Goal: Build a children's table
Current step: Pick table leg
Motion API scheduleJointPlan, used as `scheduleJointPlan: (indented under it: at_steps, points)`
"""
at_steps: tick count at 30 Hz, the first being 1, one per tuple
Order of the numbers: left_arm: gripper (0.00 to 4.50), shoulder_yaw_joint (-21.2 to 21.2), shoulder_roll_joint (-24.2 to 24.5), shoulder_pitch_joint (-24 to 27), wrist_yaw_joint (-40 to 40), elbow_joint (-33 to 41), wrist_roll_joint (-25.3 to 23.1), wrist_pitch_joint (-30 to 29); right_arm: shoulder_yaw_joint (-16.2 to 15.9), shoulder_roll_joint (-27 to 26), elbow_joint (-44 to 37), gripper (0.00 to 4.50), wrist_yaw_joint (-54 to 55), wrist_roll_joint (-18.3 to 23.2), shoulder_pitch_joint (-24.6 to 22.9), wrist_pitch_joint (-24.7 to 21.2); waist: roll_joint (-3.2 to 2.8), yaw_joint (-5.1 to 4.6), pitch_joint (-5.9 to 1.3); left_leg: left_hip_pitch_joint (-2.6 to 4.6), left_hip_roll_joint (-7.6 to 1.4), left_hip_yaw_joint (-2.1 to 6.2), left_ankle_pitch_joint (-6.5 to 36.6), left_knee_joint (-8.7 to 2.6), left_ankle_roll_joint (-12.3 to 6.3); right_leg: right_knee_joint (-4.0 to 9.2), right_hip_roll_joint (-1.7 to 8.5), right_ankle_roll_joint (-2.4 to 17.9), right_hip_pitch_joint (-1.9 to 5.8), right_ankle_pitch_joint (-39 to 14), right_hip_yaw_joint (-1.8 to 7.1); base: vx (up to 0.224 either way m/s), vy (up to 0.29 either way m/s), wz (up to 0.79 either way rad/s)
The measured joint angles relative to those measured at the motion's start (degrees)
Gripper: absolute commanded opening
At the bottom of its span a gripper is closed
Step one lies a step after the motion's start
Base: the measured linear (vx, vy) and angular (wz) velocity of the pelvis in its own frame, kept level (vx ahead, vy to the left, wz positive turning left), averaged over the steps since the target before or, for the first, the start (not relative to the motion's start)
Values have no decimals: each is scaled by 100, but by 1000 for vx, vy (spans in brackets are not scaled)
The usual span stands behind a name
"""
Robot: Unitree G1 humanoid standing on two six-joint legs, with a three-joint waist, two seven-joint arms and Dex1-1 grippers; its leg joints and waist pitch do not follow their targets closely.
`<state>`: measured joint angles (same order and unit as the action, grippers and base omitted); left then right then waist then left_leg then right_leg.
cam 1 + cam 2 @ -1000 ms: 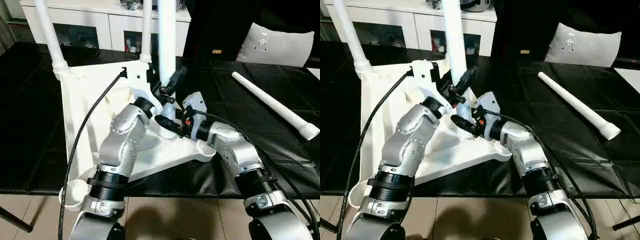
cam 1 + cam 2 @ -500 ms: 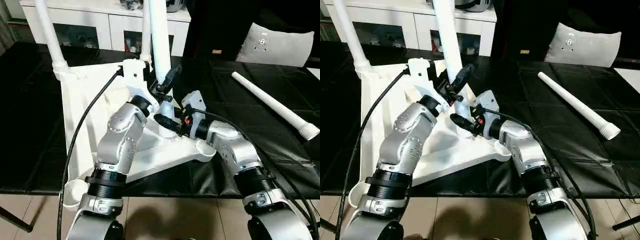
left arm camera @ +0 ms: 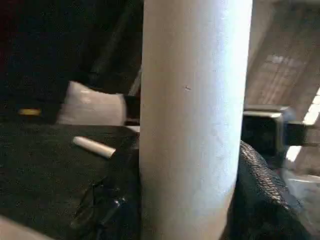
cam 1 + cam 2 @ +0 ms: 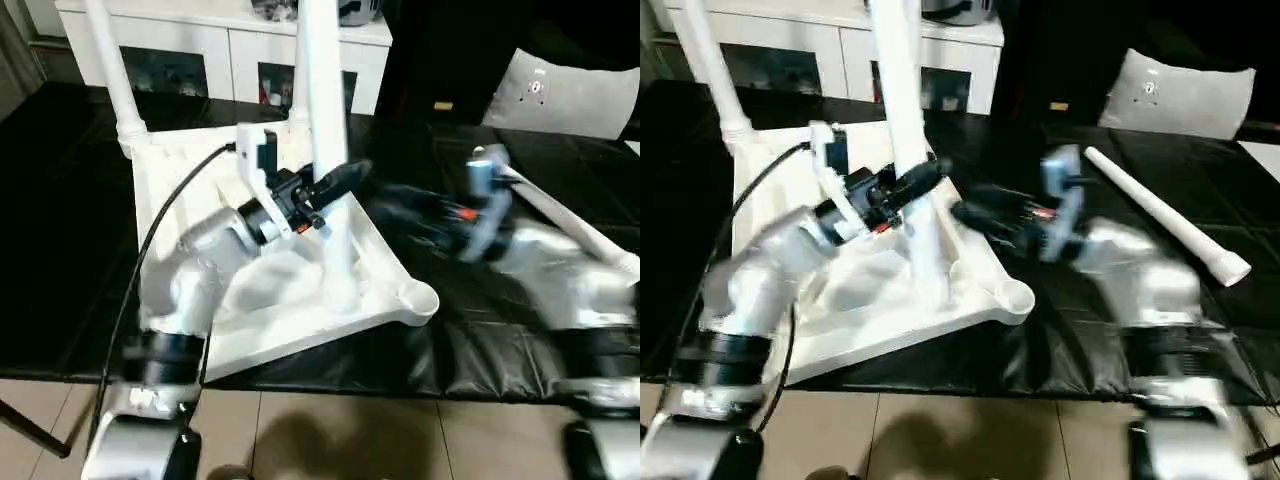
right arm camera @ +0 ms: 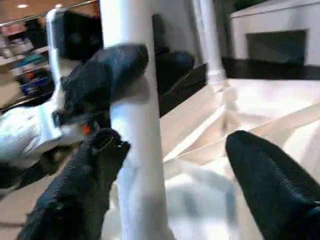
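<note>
The children's table lies upside down on a black-covered bench, its white top [image 4: 190, 190] showing the ribbed underside. One leg [image 4: 118, 80] stands in the far left corner socket. Another leg [image 4: 325, 120] stands upright near the front right, and my left gripper [image 4: 325, 185] is shut on its shaft, one finger [image 5: 105, 75] pressed on it. My right gripper [image 4: 975, 215] hangs open to the right of that leg, clear of it, its fingers [image 5: 270, 180] wide apart. A round corner socket [image 4: 418, 297] at the front right is empty. A loose leg [image 4: 560, 215] lies on the right.
A white cabinet with glass doors [image 4: 200, 60] stands behind the bench. A pale grey cushion [image 4: 565, 95] leans at the back right. A black cable [image 4: 150, 250] arcs over my left arm. The tabletop's near corner reaches the bench's front edge [image 4: 330, 375].
My right gripper has opened, come off the foot of the held leg and drawn back to the right. My left gripper keeps its hold. The camera has shifted.
</note>
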<state>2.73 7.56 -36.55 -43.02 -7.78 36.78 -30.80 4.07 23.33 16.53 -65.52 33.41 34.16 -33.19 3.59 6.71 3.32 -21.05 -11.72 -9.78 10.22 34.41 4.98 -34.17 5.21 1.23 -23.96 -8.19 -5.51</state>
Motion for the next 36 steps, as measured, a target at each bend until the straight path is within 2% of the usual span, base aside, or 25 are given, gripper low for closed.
scheduleJointPlan:
  at_steps: [2,9,16,22,29,32,36]
  points:
    - [181,102,2,-183,-97,17,246,-219,-10,74,-68,401,-80,63,-39,-157,0,0,0,0,0,0,0,3,0,-2,0,1,0,0,0,0,0,0]
    - [181,374,-36,-427,-176,28,852,-719,-7,229,-306,450,-303,352,-53,-632,-4,-4,-2,3,-2,3,0,4,1,-2,-1,-6,3,-3,-2,0,0,0]
    - [181,354,2,-428,-245,29,961,-946,-26,229,-423,450,-395,485,-55,-796,-4,17,-2,0,-2,4,0,5,1,0,0,-6,3,-3,-3,0,0,0]
    - [181,240,46,-428,-290,29,950,-1001,-250,242,-422,450,-496,400,-50,-741,-3,51,-2,0,-2,3,0,6,1,0,-1,-8,4,-4,-4,0,0,0]
    - [181,132,92,-425,-249,65,760,-971,-455,189,-372,450,-310,0,6,-372,-3,66,-2,0,-2,5,0,6,1,-1,-1,-9,3,-5,-4,0,0,0]
    - [181,-64,133,-423,-85,84,392,-791,-586,118,-266,450,-135,-201,36,-217,-3,65,-2,0,-2,5,-1,6,1,0,-1,-10,3,-5,-4,0,0,0]
    - [181,-312,122,-425,572,106,-281,-496,-765,24,-211,450,52,-518,37,-7,0,64,-2,0,-2,7,-1,6,1,-1,0,-16,4,-7,-3,0,0,0]
